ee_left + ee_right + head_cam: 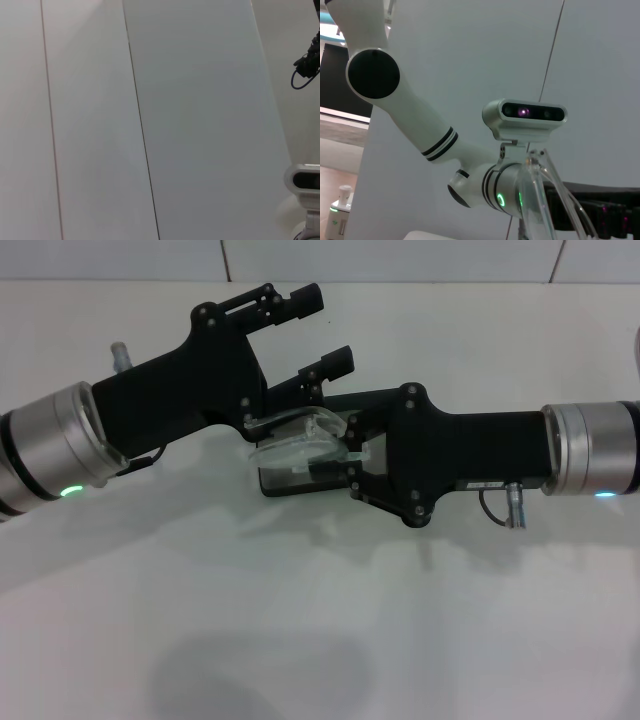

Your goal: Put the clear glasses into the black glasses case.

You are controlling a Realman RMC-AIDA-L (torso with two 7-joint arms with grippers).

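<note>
In the head view, the clear glasses (pixel 300 443) show in front of the black glasses case (pixel 283 484), which is largely hidden under them and my right gripper. My right gripper (pixel 350 455) reaches in from the right and is shut on the glasses' right end. The glasses (pixel 540 200) also fill the lower part of the right wrist view as a clear curved edge. My left gripper (pixel 336 330) comes in from the left, open, its fingers spread just behind the glasses and not touching them.
The white table (pixel 320 620) lies bare in front of the arms, with a white panelled wall (pixel 150 120) behind. The left arm's wrist camera (pixel 525 117) and white elbow (pixel 372 72) show in the right wrist view.
</note>
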